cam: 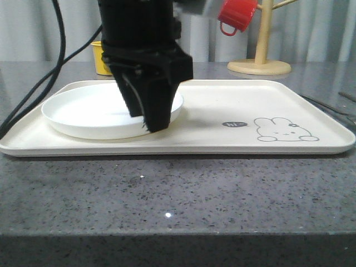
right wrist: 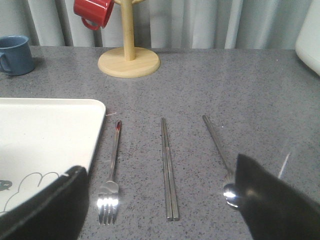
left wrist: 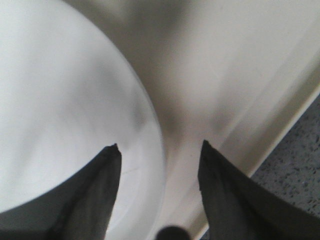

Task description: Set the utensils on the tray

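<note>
- The left gripper (left wrist: 160, 160) is open: in the left wrist view its two dark fingers (left wrist: 102, 190) stand wide apart with nothing between them.
- In the front view the left gripper (cam: 149, 114) points down, low over the near right rim of the round white plate (cam: 83, 114). I cannot tell if it touches the plate.
- Under the fingers the left wrist view shows the plate (left wrist: 60, 100) and, beside it, bare cream surface of the tray (left wrist: 240, 75).
- The right gripper (right wrist: 160, 200) is also open wide, its fingers (right wrist: 272, 200) far from each other and empty, above the grey table (right wrist: 240, 85).
- Below it, on the table, lie the utensils, side by side and not touching: the fork (right wrist: 111, 175), the chopsticks (right wrist: 168, 170) and the spoon (right wrist: 220, 155).
- The fork is just beside the tray's rim (right wrist: 97, 130), the chopsticks lie between fork and spoon, and the spoon's bowl is partly hidden by one finger.
- All three utensils are on the table, off the tray.
- The tray (cam: 239, 111) lies on the table (cam: 178, 194), with the plate on its left part and the rabbit drawing (cam: 283, 130) at its right near corner.
- Behind the tray there are a wooden mug stand (cam: 260, 61) with a red mug (cam: 236, 15) hanging on it, and a yellow mug (cam: 101, 58) partly hidden by the left arm.
- The right wrist view shows also a blue mug (right wrist: 15, 55) on the table.
</note>
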### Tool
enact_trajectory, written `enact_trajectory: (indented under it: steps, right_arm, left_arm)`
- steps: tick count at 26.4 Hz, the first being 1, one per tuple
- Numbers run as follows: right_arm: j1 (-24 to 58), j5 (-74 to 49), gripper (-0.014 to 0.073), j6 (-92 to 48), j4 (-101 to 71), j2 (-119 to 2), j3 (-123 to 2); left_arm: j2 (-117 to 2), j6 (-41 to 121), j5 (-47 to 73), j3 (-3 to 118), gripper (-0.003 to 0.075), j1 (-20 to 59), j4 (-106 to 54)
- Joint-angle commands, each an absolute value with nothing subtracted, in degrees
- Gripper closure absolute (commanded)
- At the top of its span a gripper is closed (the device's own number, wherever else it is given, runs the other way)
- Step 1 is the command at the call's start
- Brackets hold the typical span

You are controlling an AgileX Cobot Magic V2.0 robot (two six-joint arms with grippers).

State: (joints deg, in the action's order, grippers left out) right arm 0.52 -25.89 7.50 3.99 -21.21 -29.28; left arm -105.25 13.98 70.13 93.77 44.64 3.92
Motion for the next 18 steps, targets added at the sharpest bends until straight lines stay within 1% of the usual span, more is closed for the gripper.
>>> enact_trajectory:
  steps: [1,3,7,10,15,18]
  right_arm:
    - [0.3,-21.6,-0.0029,7.2,4.6,-22.0,-31.3]
    - [0.3,-21.6,-0.0029,7.2,4.6,-22.0,-31.3]
    - [0.3,-21.6,-0.0029,7.2,4.6,-22.0,-31.3]
    - [0.3,-21.6,-0.0029,7.2,4.6,-22.0,-31.3]
    - [0.3,-21.6,-0.0029,7.2,4.6,-22.0,-31.3]
    - [0.3,-21.6,-0.0029,7.2,4.6,-22.0,-31.3]
  left_arm:
    - [-100.6,13.2,72.5,98.3,0.0343,45.1,4.7]
    - [-99.0,13.2,72.5,98.7,0.0402,45.1,7.3]
    - [-95.3,12.5,72.5,98.6,0.0608,41.9,8.9]
    - [-92.1,10.1,72.5,98.5,0.0741,36.4,8.9]
    - [-85.8,9.6,72.5,95.4,0.0738,25.5,6.9]
    - [-80.8,9.6,71.5,90.5,0.0738,16.8,3.2]
